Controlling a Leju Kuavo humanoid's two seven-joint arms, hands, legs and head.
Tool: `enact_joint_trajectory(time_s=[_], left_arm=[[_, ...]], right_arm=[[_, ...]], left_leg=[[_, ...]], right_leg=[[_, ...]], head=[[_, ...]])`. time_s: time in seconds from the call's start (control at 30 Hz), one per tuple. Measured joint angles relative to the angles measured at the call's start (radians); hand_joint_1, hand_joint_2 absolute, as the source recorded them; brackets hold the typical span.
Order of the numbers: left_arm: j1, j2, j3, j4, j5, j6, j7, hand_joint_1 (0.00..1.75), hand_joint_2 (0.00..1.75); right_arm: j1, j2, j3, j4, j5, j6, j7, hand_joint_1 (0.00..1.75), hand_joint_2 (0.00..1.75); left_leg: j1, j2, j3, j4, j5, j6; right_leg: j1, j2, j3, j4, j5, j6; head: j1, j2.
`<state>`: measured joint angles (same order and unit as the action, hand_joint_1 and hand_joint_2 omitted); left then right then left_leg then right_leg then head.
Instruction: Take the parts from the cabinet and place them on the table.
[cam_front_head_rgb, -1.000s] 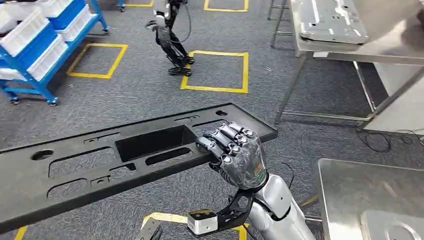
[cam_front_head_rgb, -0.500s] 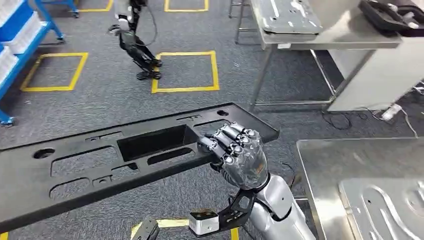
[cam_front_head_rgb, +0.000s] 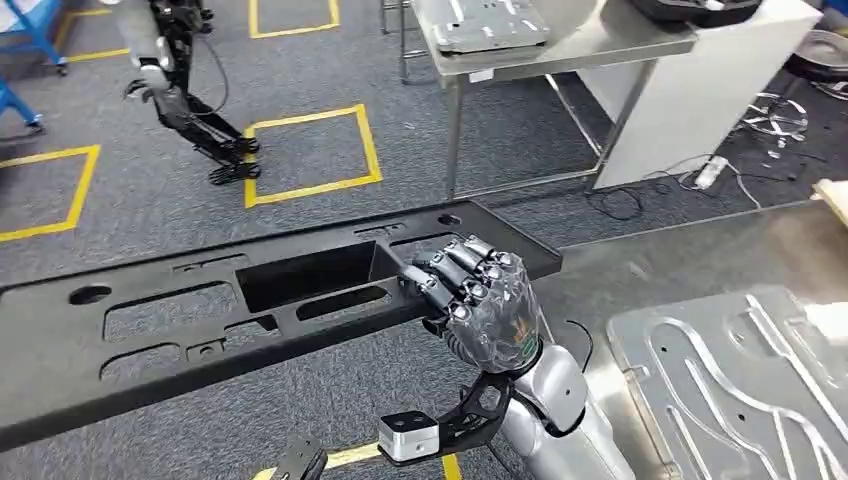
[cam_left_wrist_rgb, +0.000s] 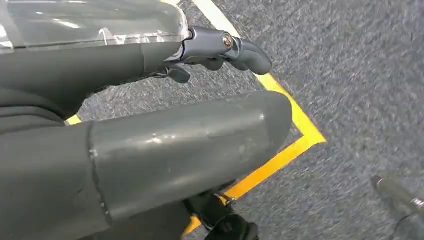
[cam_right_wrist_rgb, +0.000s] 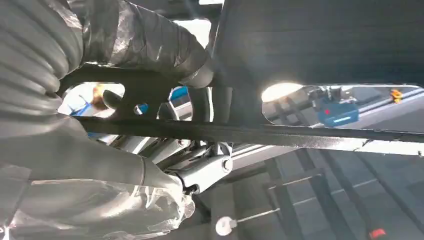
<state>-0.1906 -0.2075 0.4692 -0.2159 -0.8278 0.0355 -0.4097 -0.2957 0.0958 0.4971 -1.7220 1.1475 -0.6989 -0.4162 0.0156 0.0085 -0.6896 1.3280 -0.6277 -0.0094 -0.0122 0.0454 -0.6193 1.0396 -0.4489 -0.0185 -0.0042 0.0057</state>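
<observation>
your right robot hand (cam_front_head_rgb: 478, 305) grips the long black panel (cam_front_head_rgb: 250, 300) at the near rim of its right-hand portion, fingers curled over the top face and into one of the cutouts. the right wrist view shows the same grasp from underneath: the thumb (cam_right_wrist_rgb: 100, 165) below the panel (cam_right_wrist_rgb: 320, 60), the fingers (cam_right_wrist_rgb: 135, 45) wrapped through an opening. the panel hangs level above the grey carpet, its long run stretching out to your left and past the picture's edge.

the step in hand looks like the carry to the table (cam_front_head_rgb: 610, 290), whose steel top lies low on your right with a pressed metal sheet (cam_front_head_rgb: 740, 380) already on it. to do it well, keep the panel flat as you turn, since the grasp sits far toward one end and the long free side will want to sag or swing. bring the gripped end over a bare part of the table first, clear of the metal sheet, and mind another robot (cam_front_head_rgb: 180, 90) standing on the floor ahead.

your left robot hand (cam_left_wrist_rgb: 150, 130) appears close in its own wrist view, above carpet and yellow tape; whether it is spread, clenched or under the panel you cannot tell. the panel's far left end is cut off, so its support there is unknown.
</observation>
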Motion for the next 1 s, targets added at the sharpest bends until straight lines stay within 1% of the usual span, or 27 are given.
enact_joint_trajectory(time_s=[0.03, 0.07, 0.1, 0.13, 0.17, 0.27, 0.3, 0.33, 0.37, 0.4, 0.43, 0.47, 0.5, 0.53, 0.57, 0.6, 0.63, 0.67, 0.7, 0.77, 0.8, 0.83, 0.87, 0.9, 0.93, 0.97, 1.0], left_arm=[[-0.001, 0.001, 0.000, 0.000, 0.000, 0.000, 0.000, 0.00, 0.00], [-0.002, 0.001, 0.000, 0.000, 0.000, 0.000, 0.000, 0.00, 0.00], [-0.004, 0.001, 0.000, 0.000, 0.000, 0.000, 0.000, 0.00, 0.00], [-0.005, 0.001, 0.000, 0.000, 0.000, 0.000, 0.000, 0.00, 0.00], [-0.004, 0.001, 0.000, 0.000, 0.000, -0.001, 0.000, 0.00, 0.00], [-0.005, 0.001, 0.000, 0.000, 0.000, -0.002, 0.000, 0.00, 0.00], [-0.006, -0.002, 0.000, 0.000, 0.000, -0.002, 0.000, 0.00, 0.00], [-0.009, -0.003, 0.000, 0.000, 0.000, -0.002, 0.000, 0.00, 0.00], [-0.011, -0.003, 0.000, 0.000, 0.000, -0.002, -0.001, 0.00, 0.00], [-0.008, -0.003, 0.000, 0.000, 0.000, -0.002, 0.000, 0.00, 0.00], [-0.005, -0.003, 0.000, 0.000, 0.000, -0.003, 0.000, 0.00, 0.00], [-0.003, -0.002, 0.000, 0.000, 0.000, -0.003, 0.000, 0.00, 0.00], [-0.002, -0.002, 0.000, 0.000, 0.000, -0.003, 0.000, 0.00, 0.00], [-0.003, -0.002, 0.000, 0.000, 0.000, -0.003, 0.000, 0.00, 0.00], [-0.004, -0.002, 0.000, 0.000, 0.000, -0.003, 0.000, 0.00, 0.00], [-0.005, -0.002, 0.000, 0.000, 0.000, -0.004, 0.000, 0.00, 0.00], [-0.006, -0.002, 0.000, 0.000, 0.000, -0.004, 0.000, 0.00, 0.00], [-0.006, -0.002, 0.000, 0.000, 0.000, -0.005, 0.000, 0.00, 0.00], [-0.005, -0.002, 0.000, 0.000, 0.000, -0.005, 0.000, 0.00, 0.00], [-0.006, -0.002, 0.000, 0.000, 0.001, -0.005, 0.000, 0.00, 0.00], [-0.008, -0.002, 0.000, 0.000, 0.001, -0.005, 0.000, 0.00, 0.00], [-0.009, -0.002, 0.000, 0.000, 0.002, -0.005, 0.000, 0.00, 0.00], [-0.009, -0.002, 0.000, 0.000, 0.002, -0.004, -0.001, 0.00, 0.00], [-0.007, -0.002, 0.000, 0.000, 0.003, -0.005, 0.000, 0.00, 0.00], [-0.004, -0.001, 0.000, 0.000, 0.003, -0.005, 0.000, 0.00, 0.00], [0.000, 0.000, 0.000, 0.000, 0.003, -0.005, 0.000, 0.00, 0.00], [0.003, 0.000, 0.000, 0.000, 0.005, -0.005, 0.000, 0.00, 0.00]], right_arm=[[0.000, 0.000, 0.000, 0.000, 0.000, 0.000, 0.000, 1.75, 1.75], [0.000, 0.000, 0.000, 0.000, 0.000, 0.000, 0.000, 1.75, 1.75], [-0.001, 0.000, 0.000, 0.000, 0.000, 0.000, 0.000, 1.75, 1.75], [-0.001, 0.000, 0.000, 0.000, 0.000, 0.000, 0.000, 1.75, 1.75], [-0.003, 0.000, 0.000, 0.000, 0.000, 0.000, 0.000, 1.75, 1.75], [-0.002, 0.000, 0.000, 0.000, 0.000, 0.000, 0.000, 1.75, 1.75], [-0.002, 0.000, 0.000, -0.001, 0.000, 0.000, 0.000, 1.75, 1.75], [-0.001, 0.000, 0.000, -0.002, 0.000, -0.001, 0.000, 1.75, 1.75], [-0.004, -0.001, 0.000, -0.002, 0.000, 0.000, 0.000, 1.75, 1.75], [-0.006, -0.001, 0.000, -0.002, 0.000, 0.000, 0.000, 1.75, 1.75], [-0.005, -0.001, 0.000, -0.001, 0.000, 0.000, 0.000, 1.75, 1.75], [-0.003, -0.001, 0.000, -0.001, 0.000, 0.000, 0.001, 1.75, 1.75], [-0.002, -0.002, 0.000, 0.000, 0.000, 0.000, 0.001, 1.75, 1.75], [-0.002, -0.002, 0.000, 0.000, 0.000, 0.000, 0.001, 1.75, 1.75], [-0.002, -0.002, 0.000, 0.000, 0.000, 0.000, 0.001, 1.75, 1.75], [-0.003, -0.002, 0.000, 0.000, 0.000, 0.000, 0.001, 1.75, 1.75], [-0.004, -0.002, 0.000, -0.001, -0.001, 0.000, 0.002, 1.75, 1.75], [-0.008, -0.002, 0.000, -0.001, -0.002, 0.000, 0.002, 1.75, 1.75], [-0.008, -0.002, 0.000, -0.001, -0.003, 0.000, 0.003, 1.75, 1.75], [-0.007, -0.002, 0.000, -0.001, -0.003, 0.000, 0.008, 1.75, 1.75], [-0.008, -0.002, 0.000, -0.001, -0.003, 0.000, 0.010, 1.75, 1.75], [-0.007, -0.002, 0.000, -0.002, -0.003, 0.000, 0.010, 1.75, 1.75], [-0.010, -0.001, 0.000, -0.001, -0.003, 0.000, 0.010, 1.75, 1.75], [-0.010, 0.000, 0.000, -0.001, -0.003, 0.000, 0.010, 1.75, 1.75], [-0.009, 0.000, 0.000, -0.001, -0.004, 0.000, 0.011, 1.75, 1.75], [-0.009, -0.001, 0.000, -0.001, -0.004, 0.000, 0.011, 1.75, 1.75], [-0.008, -0.001, 0.000, 0.000, -0.004, 0.000, 0.010, 1.75, 1.75]], left_leg=[[0.000, -0.002, 0.017, -0.042, 0.036, 0.002], [0.000, -0.005, 0.048, -0.116, 0.082, 0.005], [0.002, -0.020, 0.087, -0.203, 0.128, 0.008], [0.006, -0.068, 0.113, -0.267, 0.137, 0.012], [0.007, -0.085, 0.120, -0.289, 0.132, 0.012], [-0.001, -0.061, 0.120, -0.284, 0.137, 0.021], [0.012, -0.049, 0.121, -0.300, 0.147, 0.033], [0.009, -0.032, 0.126, -0.307, 0.153, 0.041], [0.008, -0.021, 0.127, -0.312, 0.156, 0.050], [0.005, -0.008, 0.126, -0.312, 0.156, 0.050], [0.002, 0.006, 0.125, -0.311, 0.155, 0.051], [0.001, 0.021, 0.124, -0.311, 0.154, 0.052], [0.001, 0.035, 0.123, -0.310, 0.153, 0.053], [0.001, 0.047, 0.124, -0.310, 0.152, 0.052], [0.000, 0.059, 0.126, -0.310, 0.150, 0.050], [0.000, 0.069, 0.130, -0.309, 0.147, 0.047], [-0.001, 0.076, 0.135, -0.309, 0.145, 0.043], [-0.010, 0.084, 0.134, -0.307, 0.141, 0.037], [-0.010, 0.091, 0.134, -0.307, 0.141, 0.033], [-0.010, 0.116, 0.139, -0.311, 0.140, 0.025], [-0.012, 0.127, 0.144, -0.311, 0.136, 0.019], [-0.004, 0.088, 0.141, -0.298, 0.120, 0.012], [-0.004, 0.045, 0.124, -0.259, 0.090, 0.011], [-0.003, 0.019, 0.092, -0.188, 0.051, 0.010], [-0.002, 0.008, 0.052, -0.101, 0.012, 0.007], [-0.002, 0.002, 0.019, -0.035, -0.010, 0.005], [-0.002, 0.001, 0.001, -0.003, -0.007, 0.003]], right_leg=[[0.000, 0.014, 0.000, 0.003, 0.000, 0.000], [-0.001, 0.027, 0.000, 0.006, 0.000, 0.001], [-0.002, 0.040, 0.000, 0.009, -0.001, 0.002], [-0.004, 0.049, -0.003, 0.011, -0.002, 0.005], [0.002, 0.063, -0.010, 0.019, -0.002, 0.014], [-0.008, 0.091, -0.017, 0.004, 0.014, 0.037], [0.000, 0.103, -0.019, 0.003, 0.016, 0.044], [0.001, 0.058, -0.026, 0.019, -0.001, 0.044], [0.002, 0.003, -0.049, 0.070, -0.040, 0.045], [0.000, -0.023, -0.084, 0.144, -0.080, 0.049], [-0.001, -0.034, -0.118, 0.220, -0.114, 0.052], [-0.002, -0.039, -0.145, 0.279, -0.132, 0.054], [-0.003, -0.041, -0.153, 0.298, -0.128, 0.056], [-0.003, -0.043, -0.135, 0.265, -0.100, 0.056], [-0.002, -0.049, -0.092, 0.193, -0.058, 0.053], [0.000, -0.066, -0.037, 0.095, -0.014, 0.048], [0.005, -0.109, 0.008, 0.013, 0.005, 0.040], [0.021, -0.134, 0.014, -0.008, -0.008, 0.034], [0.018, -0.118, 0.010, -0.008, -0.004, 0.027], [0.022, -0.094, 0.004, -0.007, -0.003, 0.022], [0.014, -0.082, 0.007, -0.017, 0.002, 0.013], [0.008, -0.072, 0.014, -0.024, 0.007, 0.007], [0.005, -0.062, 0.013, -0.025, 0.010, 0.001], [0.004, -0.053, 0.011, -0.025, 0.011, -0.003], [0.004, -0.038, 0.011, -0.025, 0.011, -0.004], [0.004, -0.024, 0.009, -0.023, 0.012, -0.004], [0.004, -0.009, 0.008, -0.020, 0.012, -0.004]], head=[[0.000, 0.000], [0.000, 0.000], [0.000, 0.000], [0.000, 0.000], [0.001, 0.000], [0.000, 0.000], [0.000, 0.000], [0.001, 0.000], [0.008, 0.000], [0.008, 0.000], [0.008, 0.000], [0.008, 0.000], [0.008, 0.000], [0.008, 0.000], [0.008, 0.000], [0.008, 0.000], [0.008, 0.000], [0.009, 0.000], [0.007, 0.000], [0.008, 0.000], [0.008, 0.000], [0.008, 0.000], [0.007, 0.000], [0.006, 0.000], [0.007, 0.000], [0.007, 0.000], [0.007, 0.000]])
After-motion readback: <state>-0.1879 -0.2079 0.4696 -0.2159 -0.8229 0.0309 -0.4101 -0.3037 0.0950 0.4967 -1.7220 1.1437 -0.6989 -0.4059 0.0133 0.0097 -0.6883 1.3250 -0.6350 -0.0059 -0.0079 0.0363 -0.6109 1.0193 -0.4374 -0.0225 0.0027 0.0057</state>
